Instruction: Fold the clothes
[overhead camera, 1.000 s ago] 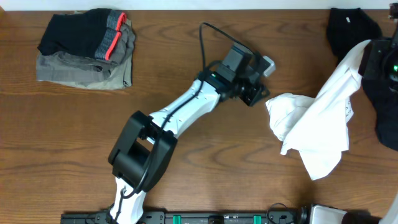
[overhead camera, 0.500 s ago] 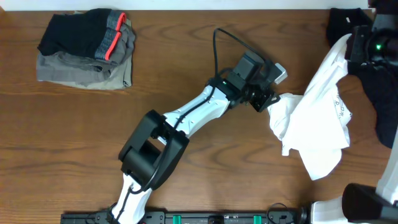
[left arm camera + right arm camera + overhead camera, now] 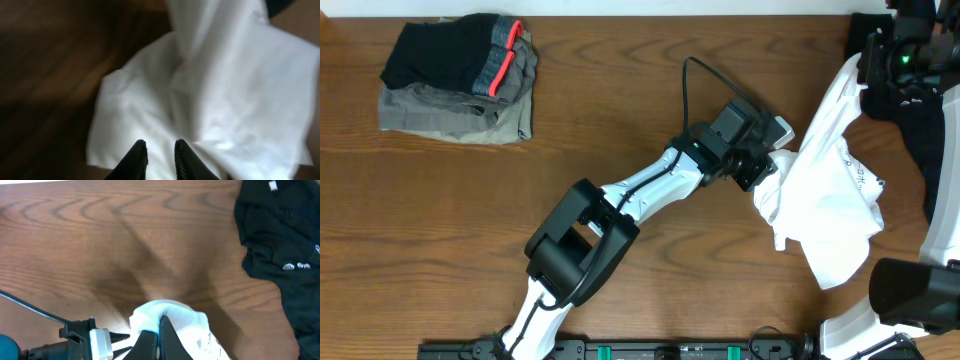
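Note:
The white T-shirt (image 3: 825,195) hangs crumpled at the right of the table, its top end lifted, its lower part resting on the wood. Small dark lettering shows on it near its right edge. My right gripper (image 3: 873,62) is shut on the shirt's top edge and holds it up; the right wrist view shows the jaws (image 3: 161,322) pinching white cloth (image 3: 175,315). My left gripper (image 3: 772,172) is at the shirt's left edge. In the left wrist view its jaws (image 3: 160,146) are slightly apart over the white cloth (image 3: 220,95), gripping nothing.
A folded stack of dark and grey clothes (image 3: 460,78) lies at the far left. A black garment (image 3: 920,130) lies at the far right, also in the right wrist view (image 3: 280,240). A cable (image 3: 688,85) loops from the left arm.
My left gripper has moved right to the shirt's left edge. My right gripper has carried the shirt's top end down and toward the far edge.

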Robot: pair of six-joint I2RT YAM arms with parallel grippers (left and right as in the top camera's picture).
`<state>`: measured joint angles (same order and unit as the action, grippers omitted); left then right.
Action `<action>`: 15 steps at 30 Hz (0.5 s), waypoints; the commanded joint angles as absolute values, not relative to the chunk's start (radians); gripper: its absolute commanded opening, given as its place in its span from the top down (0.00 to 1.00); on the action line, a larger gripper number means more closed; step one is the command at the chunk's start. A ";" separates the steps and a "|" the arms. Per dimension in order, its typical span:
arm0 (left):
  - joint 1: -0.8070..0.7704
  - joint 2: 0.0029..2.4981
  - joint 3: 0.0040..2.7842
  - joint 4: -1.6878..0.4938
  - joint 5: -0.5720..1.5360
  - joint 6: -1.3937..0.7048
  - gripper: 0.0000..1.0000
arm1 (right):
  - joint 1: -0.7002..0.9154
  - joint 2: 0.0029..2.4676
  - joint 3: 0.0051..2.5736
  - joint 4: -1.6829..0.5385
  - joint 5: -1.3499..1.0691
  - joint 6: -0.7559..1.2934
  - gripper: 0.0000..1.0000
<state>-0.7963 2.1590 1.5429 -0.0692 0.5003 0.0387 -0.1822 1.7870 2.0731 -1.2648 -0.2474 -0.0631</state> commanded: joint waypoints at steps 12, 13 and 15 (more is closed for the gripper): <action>-0.782 2.276 1.542 -0.027 0.346 0.052 0.47 | -0.187 1.786 2.078 -1.246 -0.270 -0.076 0.99; -0.780 2.276 1.542 -0.035 0.346 0.052 0.43 | -0.187 1.786 2.078 -1.245 -0.270 -0.076 0.99; -0.780 2.282 1.542 -0.051 0.346 0.052 0.38 | -0.187 1.786 2.078 -1.245 -0.270 -0.076 0.99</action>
